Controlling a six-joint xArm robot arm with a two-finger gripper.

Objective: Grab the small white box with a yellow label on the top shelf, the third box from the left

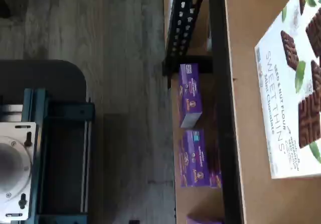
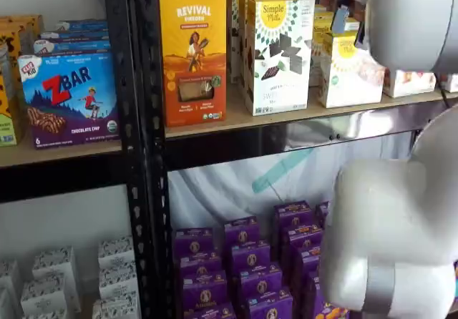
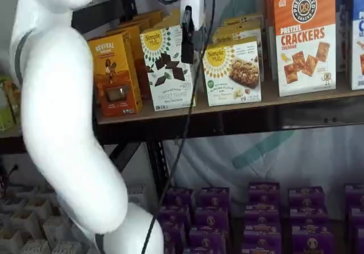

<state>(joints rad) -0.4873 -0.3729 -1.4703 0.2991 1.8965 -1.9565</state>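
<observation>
The small white box point(image 3: 232, 72), with a yellow round logo and a brown nut bar picture, stands on the top shelf point(image 3: 296, 101) to the right of the taller white box with dark cookie pieces point(image 3: 166, 66). It also shows in a shelf view point(image 2: 346, 72), partly behind my white arm. My gripper point(image 3: 188, 53) hangs from the view's top edge with a cable beside it. Its black fingers sit in front of the taller box's right edge, just left of the small white box. No gap between the fingers shows. The small white box is out of the wrist view.
An orange Revival box point(image 2: 192, 54) stands left of the taller white box, and a pretzel crackers box point(image 3: 304, 37) stands to the right. Purple boxes point(image 3: 259, 220) fill the level below. The wrist view shows the taller box point(image 1: 293, 83), the black rail point(image 1: 223, 108) and the teal-bracket mount point(image 1: 45, 148).
</observation>
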